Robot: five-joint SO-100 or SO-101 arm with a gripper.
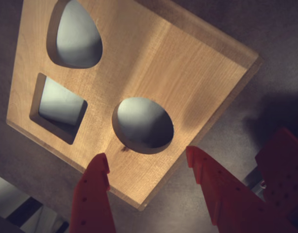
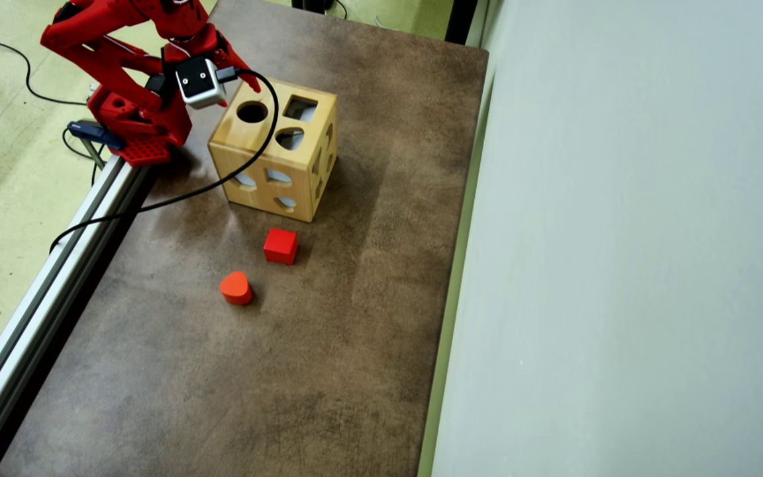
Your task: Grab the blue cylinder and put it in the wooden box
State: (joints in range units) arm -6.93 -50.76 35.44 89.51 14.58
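Observation:
The blue cylinder shows in neither view. The wooden box [image 2: 255, 199] stands toward the far end of the brown table, its top face cut with a round, a square and a teardrop hole. In the wrist view that top face [image 1: 154, 58] fills the upper frame, the round hole lying just beyond my fingertips. My red gripper [image 1: 145, 155] hovers open over the box's far left corner with nothing between its fingers. In the overhead view the gripper [image 2: 239, 93] sits above the box's top left edge, beside the round hole.
A red cube [image 2: 281, 246] and an orange-red teardrop block [image 2: 236, 288] lie on the table in front of the box. A black cable [image 2: 156, 202] trails from the wrist camera across the box to an aluminium rail [image 2: 57, 265] along the table's left edge.

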